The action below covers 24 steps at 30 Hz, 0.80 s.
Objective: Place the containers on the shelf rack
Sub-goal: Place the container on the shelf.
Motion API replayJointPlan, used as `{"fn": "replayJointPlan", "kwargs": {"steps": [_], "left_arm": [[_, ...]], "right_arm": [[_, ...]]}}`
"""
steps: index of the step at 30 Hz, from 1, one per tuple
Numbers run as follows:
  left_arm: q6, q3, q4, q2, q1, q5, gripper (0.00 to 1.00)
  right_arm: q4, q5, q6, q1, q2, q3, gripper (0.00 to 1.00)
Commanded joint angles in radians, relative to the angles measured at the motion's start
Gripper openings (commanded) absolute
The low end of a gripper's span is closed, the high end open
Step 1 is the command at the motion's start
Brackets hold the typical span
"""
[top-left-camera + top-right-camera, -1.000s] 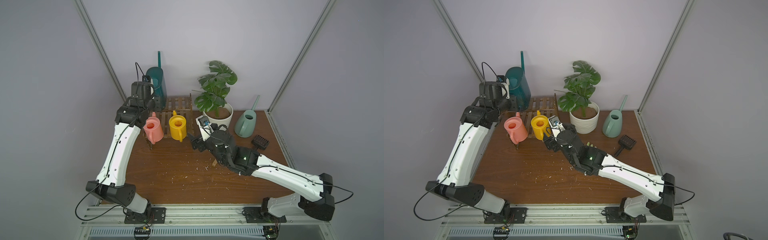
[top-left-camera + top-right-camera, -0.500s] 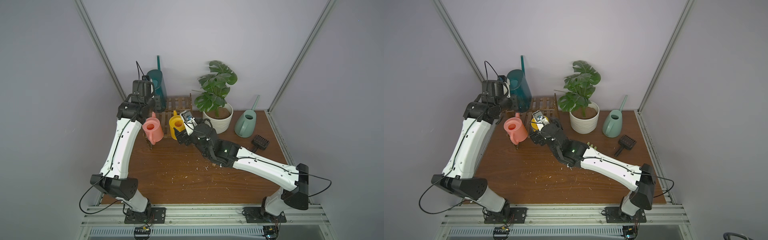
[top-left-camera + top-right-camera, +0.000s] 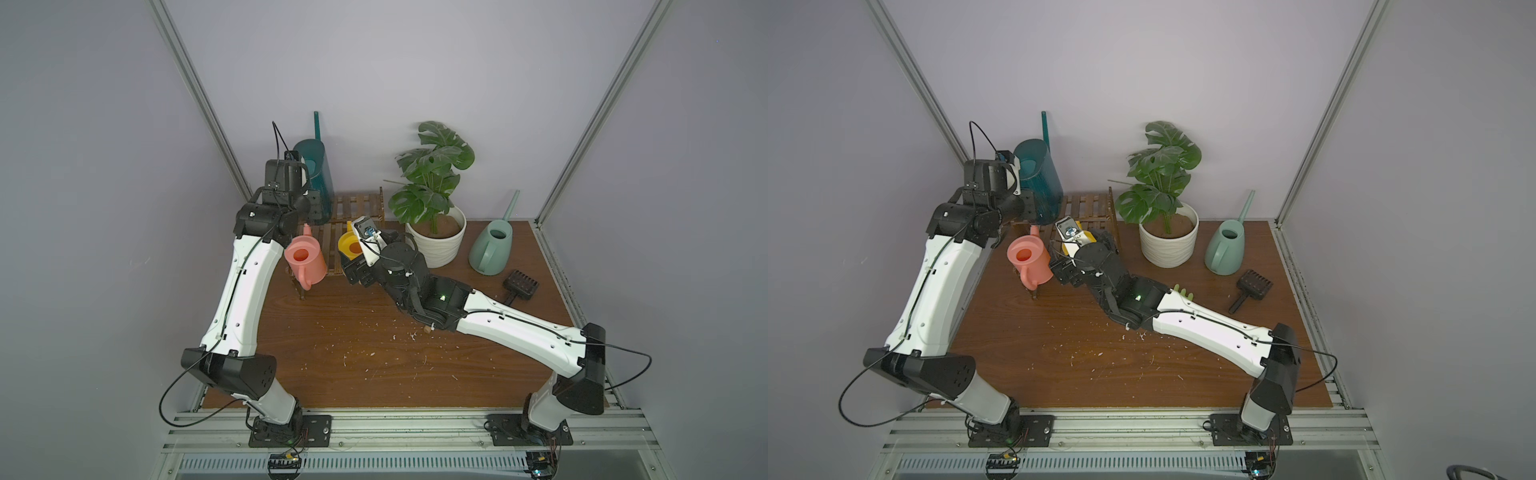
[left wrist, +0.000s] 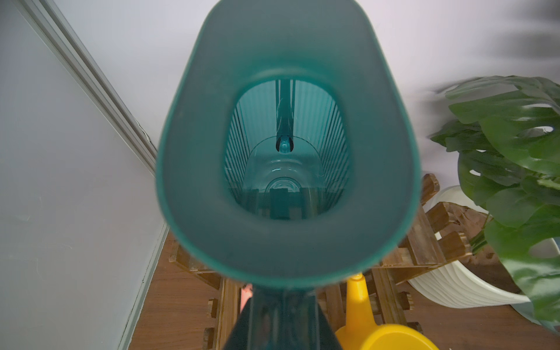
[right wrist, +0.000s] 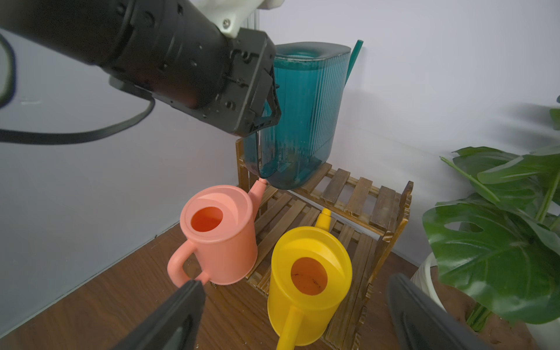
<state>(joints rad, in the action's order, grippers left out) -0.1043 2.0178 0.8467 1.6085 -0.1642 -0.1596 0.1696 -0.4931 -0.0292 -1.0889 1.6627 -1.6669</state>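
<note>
left gripper (image 5: 268,116): jaws clamped on the handle of the teal can (image 5: 303,115). the can stands upright on the left end of the rack's (image 5: 357,194) upper shelf, close to the back wall. it is tall on a narrow base at the very end of the shelf. risk: if the jaws drag the handle while opening or pulling back, the can likely tips forward onto the cans below.

pink can (image 5: 219,239): lower shelf, front left corner, handle hanging out over the edge. its spout tip sits just beside the foot of the teal handle. risk: a low exit by the left gripper clips that spout and turns the pink can off the corner.

yellow can (image 5: 309,272): lower shelf, just right of the pink, handle pointing out toward the right arm.

right gripper (image 5: 294,281): jaws wide apart, holding nothing, hanging just in front of the yellow handle, one finger near the pink handle. risk: any forward push shoves either small can, and the thin-legged rack looks light enough to rock, which would also unsettle the teal can.

plant pot (image 3: 440,249): beside the rack's right end, leaves reaching over it.

mint can (image 3: 492,251): on the table (image 3: 332,332), well apart from the rack, not yet placed. the bare shelf space is the right part of the upper shelf. risk: its long spout snags leaves, or its body bumps the teal can on the way in.
</note>
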Motion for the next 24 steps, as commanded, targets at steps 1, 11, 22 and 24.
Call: {"fn": "replayJointPlan", "kwargs": {"steps": [1,11,22,24], "left_arm": [[0.012,0.040,-0.046,0.006,0.013,0.010,0.26],[0.013,0.058,-0.045,0.017,0.013,0.009,0.37],[0.019,0.056,-0.044,-0.003,0.013,0.012,0.50],[0.020,0.050,-0.045,-0.009,0.012,0.011,0.54]], "right_arm": [[-0.003,0.004,0.005,-0.002,0.011,-0.015,0.97],[-0.005,-0.001,0.002,0.000,-0.001,0.000,0.97],[-0.005,-0.002,-0.006,-0.002,-0.006,0.004,0.97],[-0.006,-0.004,-0.007,-0.001,-0.009,0.008,0.97]]}}
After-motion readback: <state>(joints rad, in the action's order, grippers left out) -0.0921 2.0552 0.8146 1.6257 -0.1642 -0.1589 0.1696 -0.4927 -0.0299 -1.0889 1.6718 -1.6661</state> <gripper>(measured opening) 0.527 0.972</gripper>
